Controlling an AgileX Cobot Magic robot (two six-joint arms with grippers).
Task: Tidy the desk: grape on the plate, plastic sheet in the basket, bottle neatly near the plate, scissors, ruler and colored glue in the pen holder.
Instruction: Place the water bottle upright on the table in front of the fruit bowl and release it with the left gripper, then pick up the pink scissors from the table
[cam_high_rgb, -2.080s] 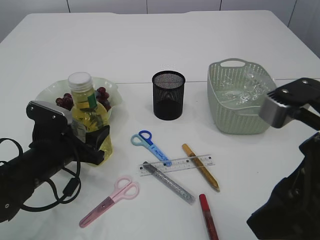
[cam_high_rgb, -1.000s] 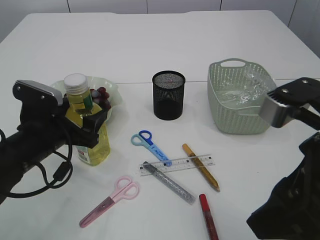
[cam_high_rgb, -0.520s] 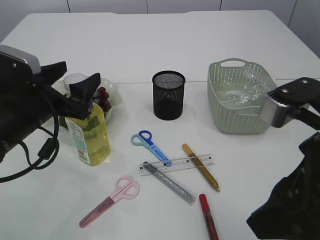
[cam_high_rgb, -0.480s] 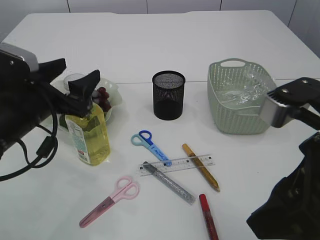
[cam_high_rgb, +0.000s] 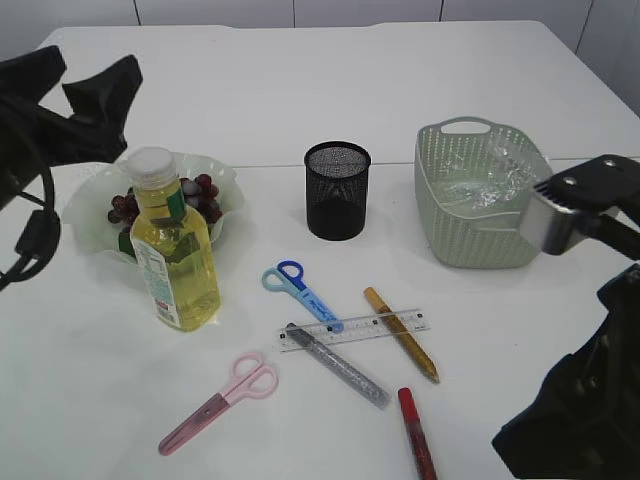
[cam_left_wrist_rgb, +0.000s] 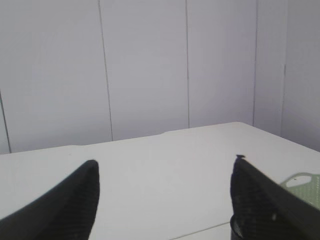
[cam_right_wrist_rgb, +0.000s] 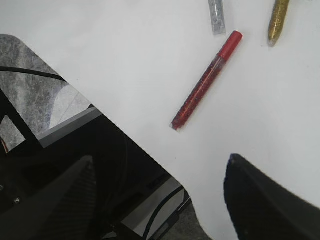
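The yellow bottle (cam_high_rgb: 177, 262) with a white cap stands upright, touching the front right of the green plate (cam_high_rgb: 88, 196). Grapes (cam_high_rgb: 198, 189) lie on the plate. My left gripper (cam_high_rgb: 93, 72) is open and empty, raised up and left of the bottle; it also shows in the left wrist view (cam_left_wrist_rgb: 166, 161). Blue scissors (cam_high_rgb: 300, 286), pink scissors (cam_high_rgb: 218, 402), the clear ruler (cam_high_rgb: 356, 328) and silver (cam_high_rgb: 340, 364), gold (cam_high_rgb: 402, 334) and red glue (cam_high_rgb: 417, 435) lie in front of the black mesh pen holder (cam_high_rgb: 337, 190). My right gripper (cam_right_wrist_rgb: 159, 159) is open and empty over the table's front edge, near the red glue (cam_right_wrist_rgb: 205, 82).
The green basket (cam_high_rgb: 455, 232) stands at the right with the clear plastic sheet (cam_high_rgb: 488, 180) inside. My right arm (cam_high_rgb: 580, 215) hangs over the table's right front corner. The basket's rim (cam_left_wrist_rgb: 303, 181) shows in the left wrist view.
My left gripper let go of the bottle and rose up and away to the left. The bottle now stands alone next to the plate. The right arm has not moved.
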